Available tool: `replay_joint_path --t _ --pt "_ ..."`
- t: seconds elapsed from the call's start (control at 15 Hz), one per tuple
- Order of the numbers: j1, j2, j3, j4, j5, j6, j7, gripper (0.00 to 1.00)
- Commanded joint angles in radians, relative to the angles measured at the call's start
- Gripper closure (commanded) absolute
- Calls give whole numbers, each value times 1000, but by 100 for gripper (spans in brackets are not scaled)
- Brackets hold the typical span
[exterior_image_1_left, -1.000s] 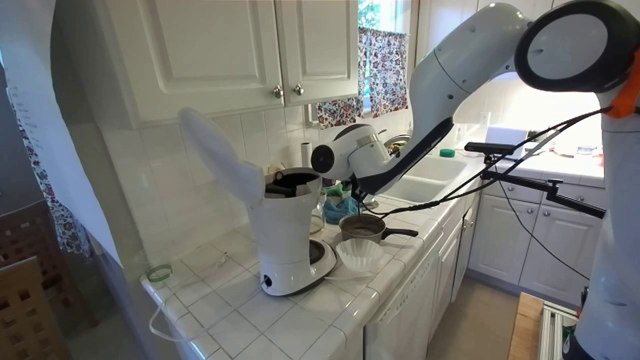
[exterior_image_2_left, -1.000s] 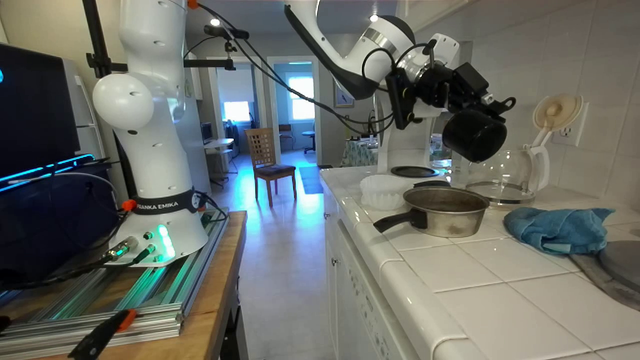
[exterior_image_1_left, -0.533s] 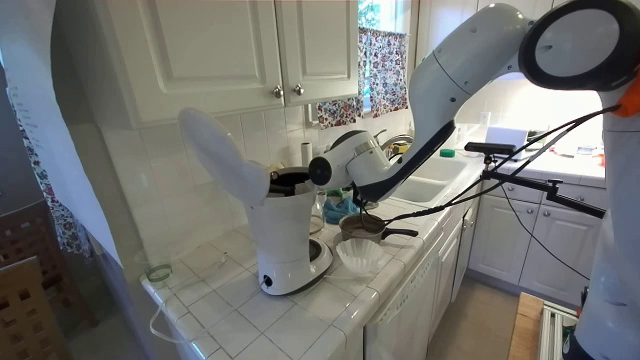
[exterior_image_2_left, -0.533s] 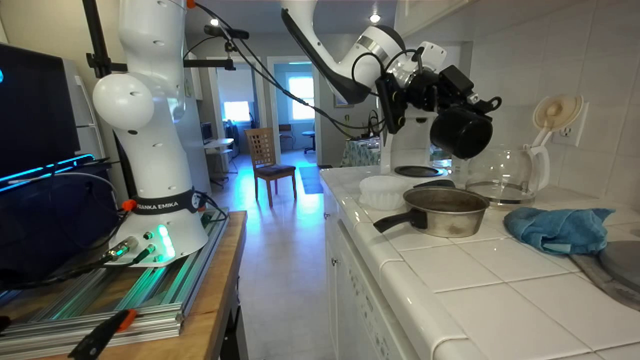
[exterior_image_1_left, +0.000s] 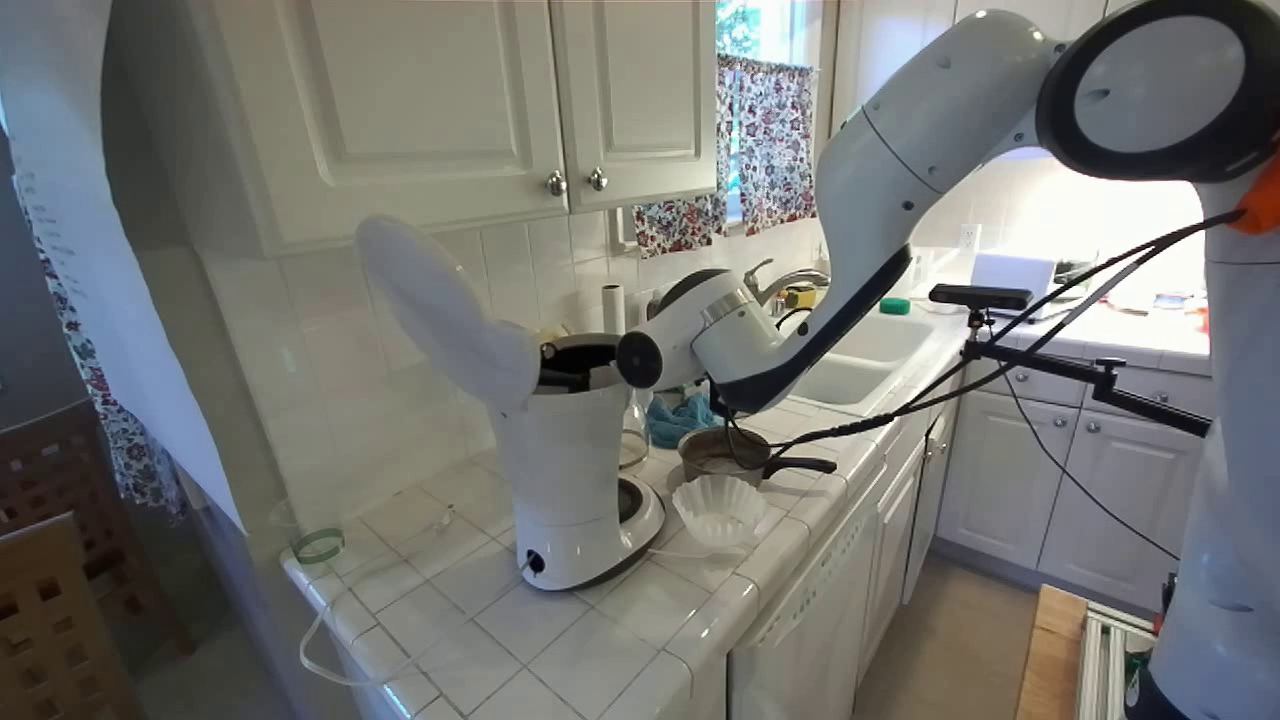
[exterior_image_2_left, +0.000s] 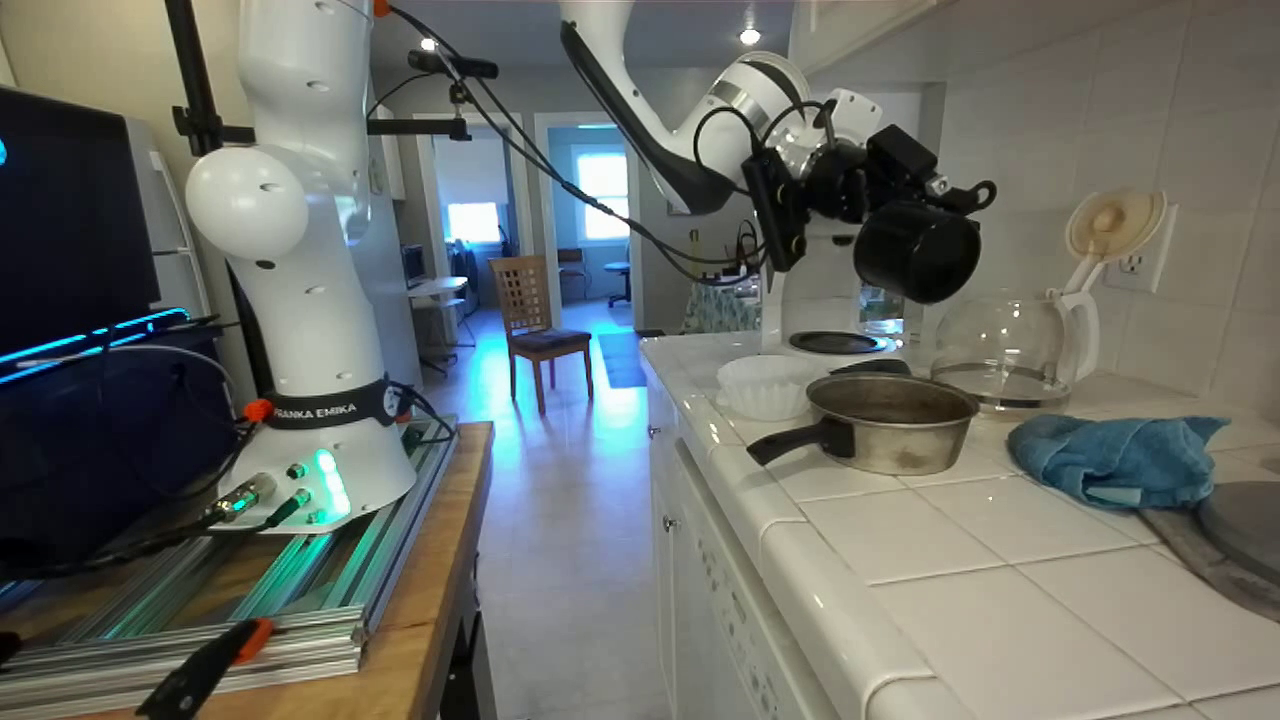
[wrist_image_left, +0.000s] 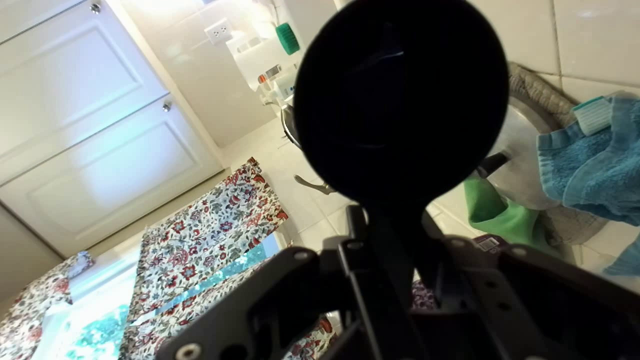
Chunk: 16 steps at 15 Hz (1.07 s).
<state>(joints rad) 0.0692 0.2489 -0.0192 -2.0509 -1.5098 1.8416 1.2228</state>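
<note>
In the wrist view my gripper (wrist_image_left: 392, 225) is shut on the handle of a round black cup (wrist_image_left: 400, 100), whose dark inside cannot be made out. In an exterior view the black cup (exterior_image_2_left: 918, 255) hangs tilted above the counter, higher than the saucepan (exterior_image_2_left: 895, 430) and before the white coffee maker (exterior_image_2_left: 815, 290). That coffee maker (exterior_image_1_left: 570, 480) stands with its lid (exterior_image_1_left: 445, 310) raised in an exterior view, where the arm hides my gripper and the cup. A fluted white paper filter (exterior_image_1_left: 722, 512) rests on the counter between coffee maker and saucepan.
A glass carafe (exterior_image_2_left: 1000, 345) stands near the wall behind the saucepan. The blue towel (exterior_image_2_left: 1115, 460) lies to its right, and a green cloth (wrist_image_left: 500, 210) shows in the wrist view. Upper cabinets (exterior_image_1_left: 400, 110) hang over the counter; cables (exterior_image_1_left: 900, 400) trail from the arm.
The arm has drawn the cup a little left and up in an exterior view, with the grip kept. The coffee maker and its raised lid have shifted slightly. The paper filter barely differs.
</note>
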Motion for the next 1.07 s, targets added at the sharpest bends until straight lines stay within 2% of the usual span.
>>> replay_joint_path --t 0.0,1.0 --pt "-9 15 16 -3 -74 -19 38 94" --pt "-4 71 29 16 -196 -64 34 94"
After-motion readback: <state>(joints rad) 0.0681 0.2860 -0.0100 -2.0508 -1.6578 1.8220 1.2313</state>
